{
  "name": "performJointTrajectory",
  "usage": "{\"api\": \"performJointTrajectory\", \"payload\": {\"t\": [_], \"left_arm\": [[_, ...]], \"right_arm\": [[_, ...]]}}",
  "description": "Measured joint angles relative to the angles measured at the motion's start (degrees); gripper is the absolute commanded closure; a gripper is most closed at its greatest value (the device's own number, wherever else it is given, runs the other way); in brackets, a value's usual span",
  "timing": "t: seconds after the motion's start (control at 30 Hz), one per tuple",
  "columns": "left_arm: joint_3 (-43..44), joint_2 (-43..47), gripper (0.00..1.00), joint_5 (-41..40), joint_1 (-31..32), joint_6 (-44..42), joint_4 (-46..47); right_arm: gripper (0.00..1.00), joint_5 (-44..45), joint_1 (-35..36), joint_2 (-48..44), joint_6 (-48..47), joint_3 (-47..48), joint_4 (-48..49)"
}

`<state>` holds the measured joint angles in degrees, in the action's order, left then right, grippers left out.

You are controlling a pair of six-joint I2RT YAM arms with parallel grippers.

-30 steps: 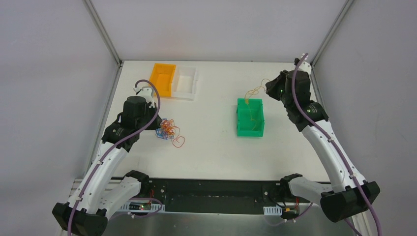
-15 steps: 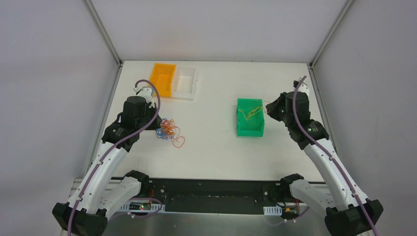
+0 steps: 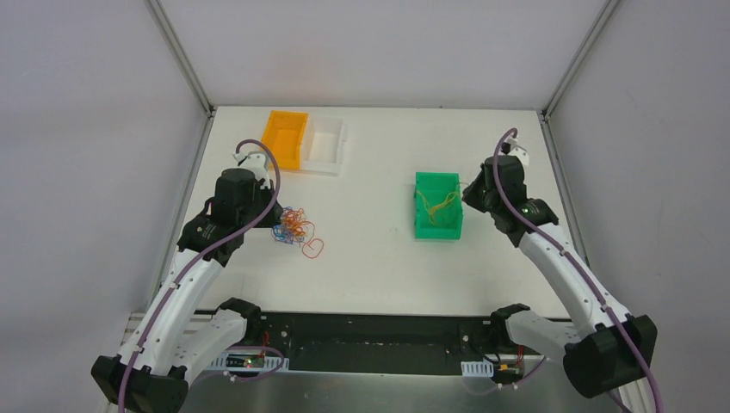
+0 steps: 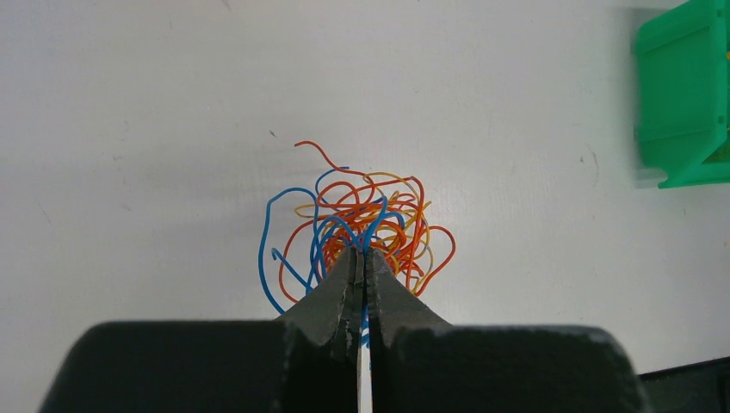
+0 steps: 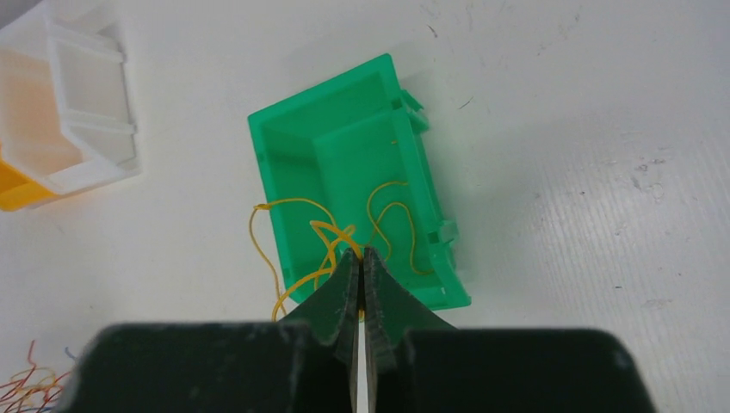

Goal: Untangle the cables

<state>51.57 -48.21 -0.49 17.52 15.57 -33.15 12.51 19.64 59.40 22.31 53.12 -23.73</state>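
A tangle of thin blue, orange-red and yellow cables lies on the white table, left of centre. My left gripper is shut on it, with a blue strand pinched between the jaws in the left wrist view. The tangle fans out ahead of the tips. My right gripper is at the right side of a green bin, shut on a yellow cable. In the right wrist view the yellow cable loops inside the green bin and partly hangs over its wall, ahead of the gripper.
An orange bin and a white bin stand side by side at the back left. A loose red loop lies by the tangle's near right side. The green bin's corner shows in the left wrist view.
My right arm has come down and nearer with the yellow cable, from behind the green bin to its right side. The cable now lies in the bin. The left arm has not moved.
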Motion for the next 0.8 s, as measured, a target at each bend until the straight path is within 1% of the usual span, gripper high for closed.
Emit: {"api": "performJointTrajectory", "payload": {"t": [0.13, 0.2, 0.27, 0.37, 0.47, 0.6, 0.7, 0.8], "left_arm": [[0.0, 0.0, 1.00, 0.0, 0.0, 0.0, 0.0], [0.0, 0.0, 1.00, 0.0, 0.0, 0.0, 0.0], [0.0, 0.1, 1.00, 0.0, 0.0, 0.0, 0.0], [-0.1, 0.3, 1.00, 0.0, 0.0, 0.0, 0.0], [-0.4, 0.3, 1.00, 0.0, 0.0, 0.0, 0.0], [-0.6, 0.3, 1.00, 0.0, 0.0, 0.0, 0.0], [-0.7, 0.3, 1.00, 0.0, 0.0, 0.0, 0.0], [-0.7, 0.3, 1.00, 0.0, 0.0, 0.0, 0.0]], "right_arm": [[1.00, 4.3, 0.0, 5.5, -0.7, 0.0, 1.5], [1.00, 8.5, 0.0, 8.4, -1.0, 0.9, 1.2], [1.00, 14.0, 0.0, 11.9, -1.6, 3.7, 0.3], [1.00, 18.9, 0.1, 15.5, -2.4, 7.9, 0.3], [1.00, 21.9, 1.3, 17.2, -3.3, 10.1, 0.8], [1.00, 26.1, 6.0, 19.5, -4.8, 10.3, 0.8], [1.00, 27.3, 9.0, 22.9, -5.5, 10.8, 0.4], [1.00, 27.5, 10.4, 26.8, -5.8, 11.5, -0.2]]}}
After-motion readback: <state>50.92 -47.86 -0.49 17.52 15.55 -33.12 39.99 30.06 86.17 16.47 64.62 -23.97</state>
